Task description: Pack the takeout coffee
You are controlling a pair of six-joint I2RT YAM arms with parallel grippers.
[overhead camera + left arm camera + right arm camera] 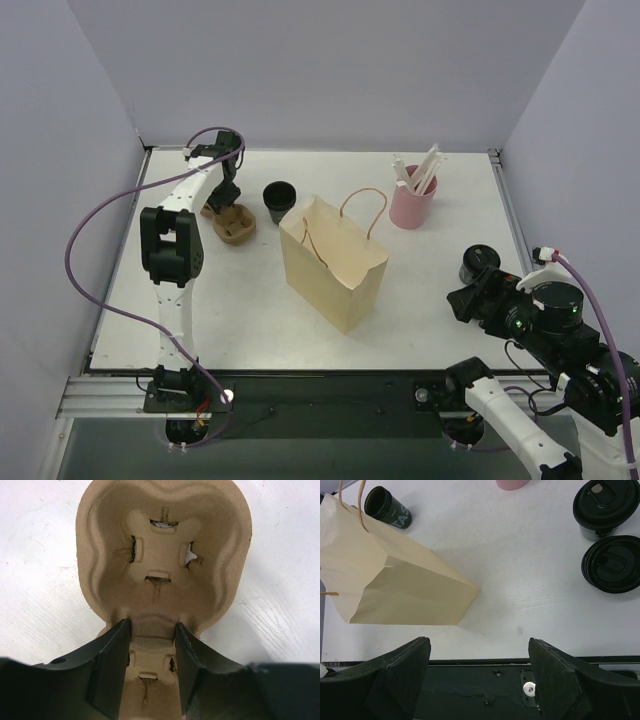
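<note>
A brown pulp two-cup carrier (237,227) lies on the table at the back left. My left gripper (228,203) is down on it. In the left wrist view my left gripper (152,627) has its fingers closed against the narrow waist of the carrier (162,555). An open tan paper bag (335,260) with handles stands mid-table. A lidless black cup (279,200) stands beside the carrier. A black-lidded coffee cup and a stack of black lids stand at the right; the top view shows the cup. My right gripper (479,647) is open and empty over the near table edge.
A pink cup (412,203) holding white straws or stirrers stands at the back right. The bag (395,585) and the lidless cup (387,507) also show in the right wrist view. Grey walls enclose the table on three sides. A black rail runs along the near edge.
</note>
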